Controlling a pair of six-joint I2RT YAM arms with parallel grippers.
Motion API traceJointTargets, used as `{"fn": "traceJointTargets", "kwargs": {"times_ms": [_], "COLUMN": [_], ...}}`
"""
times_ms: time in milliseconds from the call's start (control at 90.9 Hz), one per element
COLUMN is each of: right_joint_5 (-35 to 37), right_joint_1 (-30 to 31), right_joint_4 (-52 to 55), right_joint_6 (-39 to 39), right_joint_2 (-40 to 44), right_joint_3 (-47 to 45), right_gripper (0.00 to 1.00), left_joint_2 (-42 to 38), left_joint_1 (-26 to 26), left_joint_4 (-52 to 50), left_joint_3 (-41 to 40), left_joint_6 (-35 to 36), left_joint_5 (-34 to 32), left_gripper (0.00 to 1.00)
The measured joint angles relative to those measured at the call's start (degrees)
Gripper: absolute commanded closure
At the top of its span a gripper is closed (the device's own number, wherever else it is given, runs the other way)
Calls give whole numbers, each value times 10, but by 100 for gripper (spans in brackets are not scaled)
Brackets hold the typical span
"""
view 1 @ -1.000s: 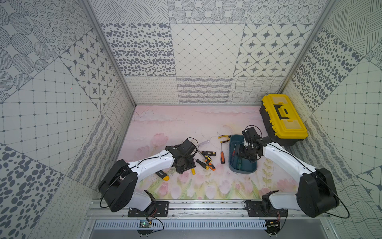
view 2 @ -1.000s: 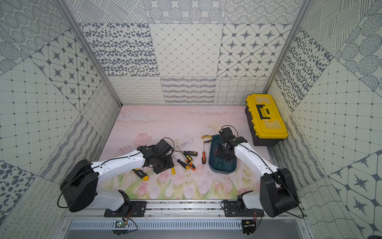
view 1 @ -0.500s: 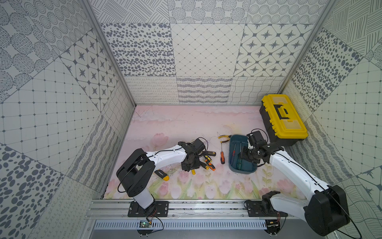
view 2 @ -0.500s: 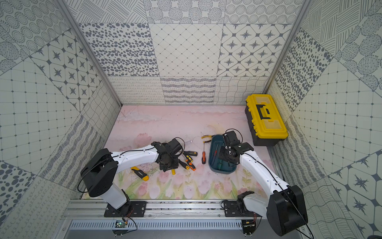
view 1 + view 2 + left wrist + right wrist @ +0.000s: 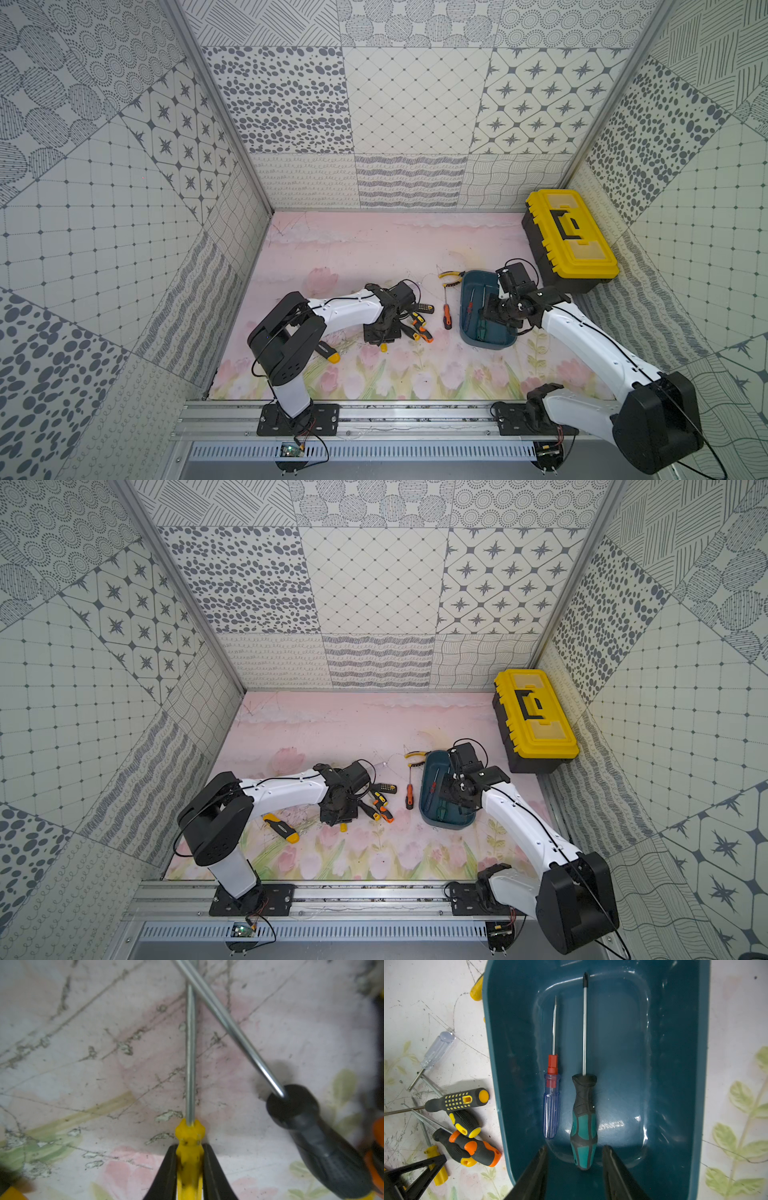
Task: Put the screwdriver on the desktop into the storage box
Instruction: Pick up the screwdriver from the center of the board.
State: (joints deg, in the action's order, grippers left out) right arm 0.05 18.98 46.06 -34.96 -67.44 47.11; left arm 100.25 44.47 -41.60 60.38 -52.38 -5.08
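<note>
Grey-patterned walls surround the pink, tulip-printed tabletop [image 5: 374, 249], scuffed with dark scratches. The left end effector [image 5: 190, 1153] is pressed onto the yellow-handled screwdriver [image 5: 189, 1138], pinching the handle close to its collar, probably so the tool lifts level. That screwdriver lies flat on the tabletop. Its shaft is crossed by the shaft of a black-handled screwdriver [image 5: 315, 1138], which a lift may nudge.

The right end effector [image 5: 574, 1148] hangs over the storage box [image 5: 512, 1064] with its jaws spread. The green-handled screwdriver [image 5: 584, 1118] lies between them with a gap on either side, beside a red-and-clear screwdriver [image 5: 552, 1105]; both rest on the box floor.

In a top view the storage box [image 5: 488, 345] sits at 3 o'clock of the left end effector, with an orange-handled screwdriver [image 5: 446, 312] between them. A yellow-lidded toolbox [image 5: 569, 245] stands at 1 o'clock of the box. The carry looks short, toward 3 o'clock.
</note>
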Motion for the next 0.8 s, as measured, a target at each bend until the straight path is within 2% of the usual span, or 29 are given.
{"fn": "traceJointTargets", "kwargs": {"times_ms": [264, 539, 682, 803], "right_joint_5": [-7, -23, -19, 3], "right_joint_1": [0, 0, 0, -1], "right_joint_4": [-1, -6, -8, -6], "right_joint_6": [-2, -3, -2, -5], "right_joint_2": [-2, -18, -18, 5], "right_joint_3": [0, 0, 0, 0], "right_gripper": [56, 56, 57, 56], "left_joint_2": [-51, -163, -213, -210], "left_joint_1": [-3, -9, 8, 37], "left_joint_4": [-12, -30, -47, -57], "left_joint_3": [-42, -99, -80, -24], "left_joint_6": [-3, -28, -37, -39], "left_joint_5": [-25, -37, -46, -49], "left_gripper": [87, 89, 89, 89]}}
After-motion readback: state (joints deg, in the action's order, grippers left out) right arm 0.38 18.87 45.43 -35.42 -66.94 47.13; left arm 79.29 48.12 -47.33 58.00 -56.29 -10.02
